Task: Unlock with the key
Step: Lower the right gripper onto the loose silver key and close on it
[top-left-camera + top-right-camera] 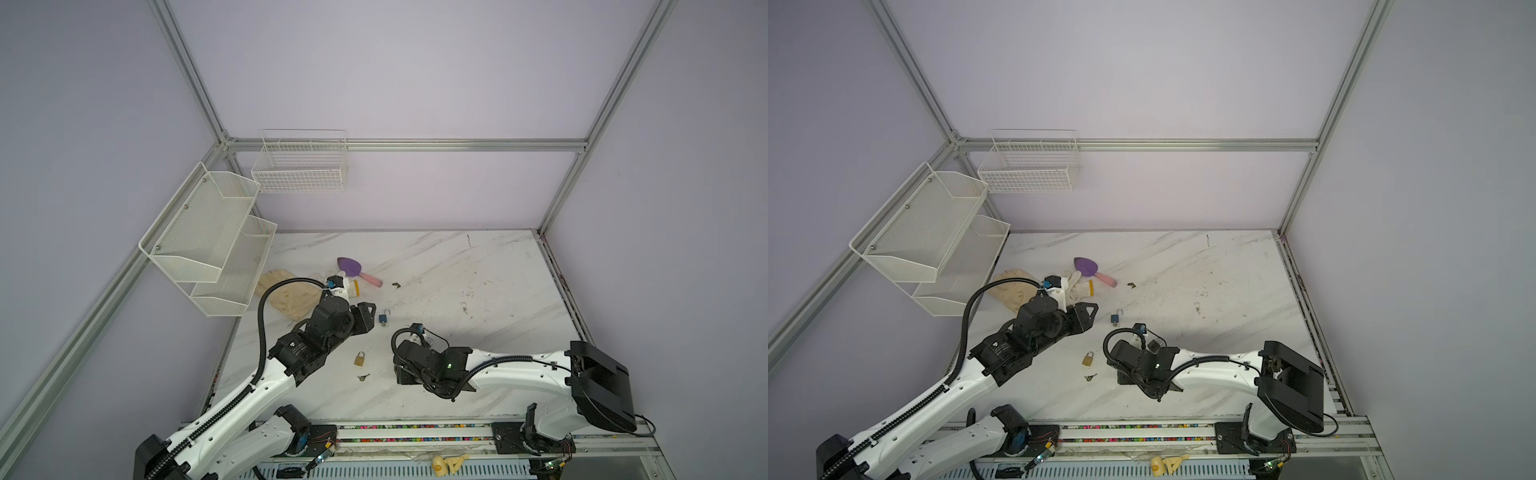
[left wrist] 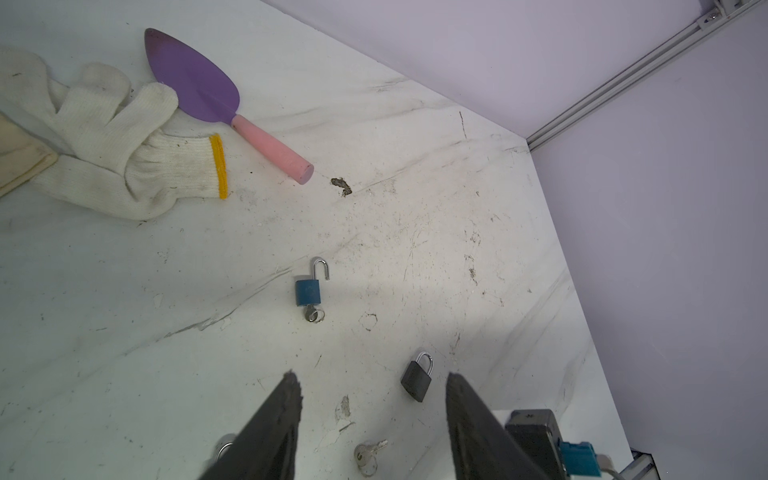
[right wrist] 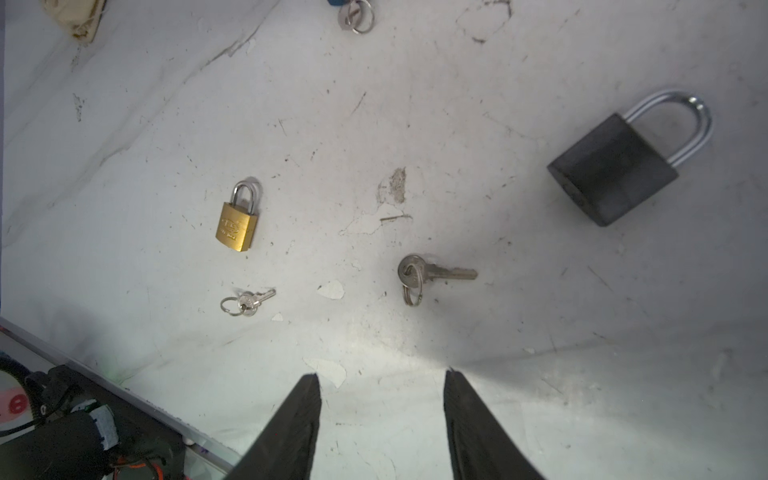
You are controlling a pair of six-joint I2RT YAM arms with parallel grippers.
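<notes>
Black padlock (image 3: 611, 170) is lying shut with a silver key (image 3: 436, 273) sitting loose just beside it, and the left gripper (image 2: 374, 378) and right gripper (image 3: 382, 374) are both hanging near it, jaws spread and empty.

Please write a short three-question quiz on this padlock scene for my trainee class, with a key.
1. True or false: the blue padlock has its shackle open and a key in it.
2. Which lies nearest the brass padlock? A) small ringed key B) purple trowel C) white glove
3. How many padlocks on the table have shut shackles?
Key: 1 true; 2 A; 3 two, the brass one and the black padlock.
</notes>
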